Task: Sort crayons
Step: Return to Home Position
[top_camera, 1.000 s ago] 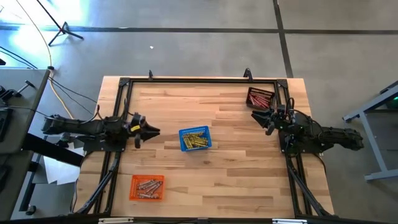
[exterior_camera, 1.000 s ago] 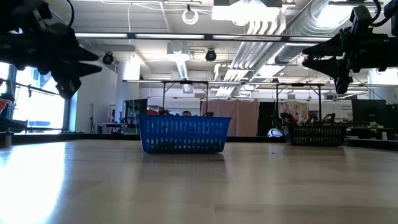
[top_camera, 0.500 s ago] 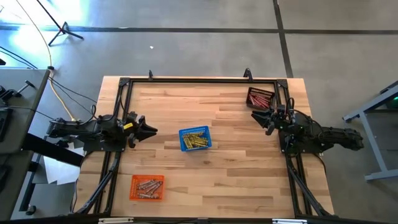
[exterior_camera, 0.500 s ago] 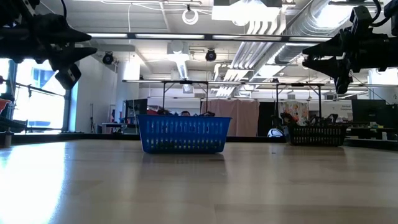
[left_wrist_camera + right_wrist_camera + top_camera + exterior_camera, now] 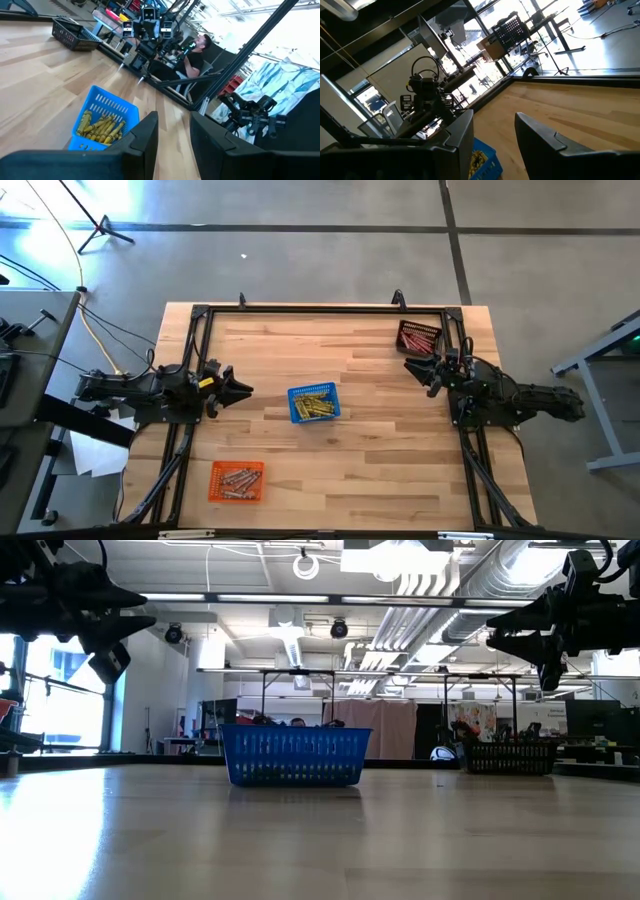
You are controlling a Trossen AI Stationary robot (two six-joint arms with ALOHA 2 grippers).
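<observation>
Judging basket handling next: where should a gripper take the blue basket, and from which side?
Probably the top rim of the blue basket, from above, one finger inside its wall and one outside: it stands upright and open, and the yellow crayons lie low inside.

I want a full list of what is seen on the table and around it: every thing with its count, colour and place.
table: one, light wood, under both arms
black frame: one, black, along the table's edges
blue basket: one, blue, middle of the table
yellow crayons: many, yellow, in the blue basket
orange basket: one, orange, lower left table corner in the high view
tan crayons: several, tan, in the orange basket
dark basket: one, dark, upper right table corner in the high view
red crayons: several, red, in the dark basket
person: one, dark shirt, seated beyond the table
left hand: one, dark, open, empty, by the table's left edge
right hand: one, dark, open, empty, beside the dark basket
</observation>
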